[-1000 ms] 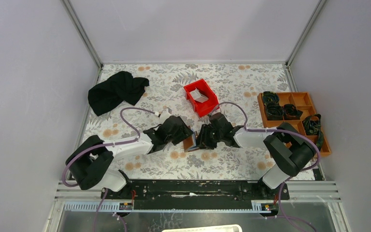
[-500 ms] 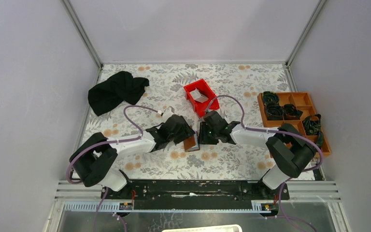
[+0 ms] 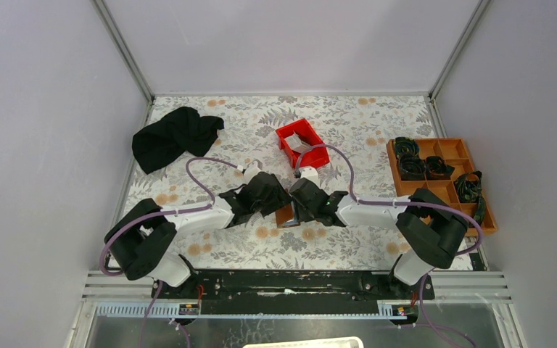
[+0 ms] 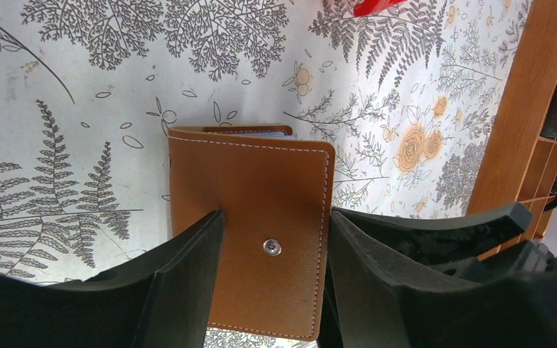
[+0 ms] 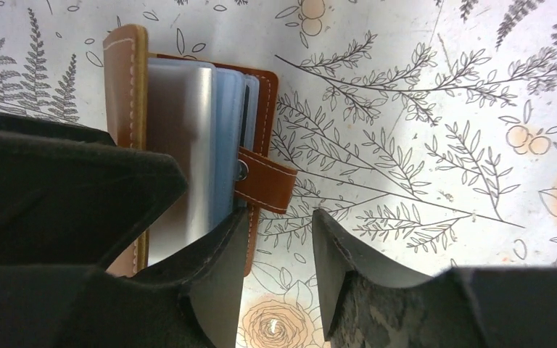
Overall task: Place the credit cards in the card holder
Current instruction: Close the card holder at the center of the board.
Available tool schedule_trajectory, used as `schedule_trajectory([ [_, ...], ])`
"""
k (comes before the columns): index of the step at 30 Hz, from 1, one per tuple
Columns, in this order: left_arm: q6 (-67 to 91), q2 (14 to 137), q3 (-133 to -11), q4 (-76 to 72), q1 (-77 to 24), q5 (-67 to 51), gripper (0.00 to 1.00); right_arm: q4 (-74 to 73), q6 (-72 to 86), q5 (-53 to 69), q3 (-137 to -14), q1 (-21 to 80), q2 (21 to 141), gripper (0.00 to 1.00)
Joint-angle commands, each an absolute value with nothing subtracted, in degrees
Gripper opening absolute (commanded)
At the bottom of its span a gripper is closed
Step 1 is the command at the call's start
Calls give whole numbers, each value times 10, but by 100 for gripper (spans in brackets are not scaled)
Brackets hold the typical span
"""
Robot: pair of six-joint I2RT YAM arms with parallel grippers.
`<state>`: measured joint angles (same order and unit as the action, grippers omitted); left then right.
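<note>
Left wrist shows my left gripper point(image 4: 275, 215) part open over the wallet point(image 4: 250, 181); my right gripper point(image 5: 279, 215) is spread beside the tab point(image 5: 265, 187), grey and blue cards point(image 5: 188, 130) inside.

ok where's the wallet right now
Top view: the wallet is mid-table, just nearer than the red bin, under the part-open left tool, with the right tool at its open side by the cards.

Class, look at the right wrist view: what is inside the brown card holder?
A silvery card and a light blue card behind it sit inside the card holder. A finger of the right gripper covers their lower ends.
</note>
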<state>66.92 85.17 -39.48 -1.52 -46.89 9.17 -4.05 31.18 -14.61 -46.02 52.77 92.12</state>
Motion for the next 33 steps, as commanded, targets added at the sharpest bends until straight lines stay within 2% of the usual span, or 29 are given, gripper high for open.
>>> schedule_trajectory([
  [1, 658, 853, -384, -18, -472, 93, 61, -27, 274, -256, -463, 552, 918, 45],
  [7, 655, 853, -382, -15, -472, 91, 61, 28, 245, -325, -445, 574, 928, 45],
  [14, 653, 855, -374, -15, -472, 90, 61, 65, 220, -350, -445, 578, 942, 45],
  [33, 638, 900, -427, -18, -471, 82, 61, 38, 260, -381, -420, 579, 865, 45],
])
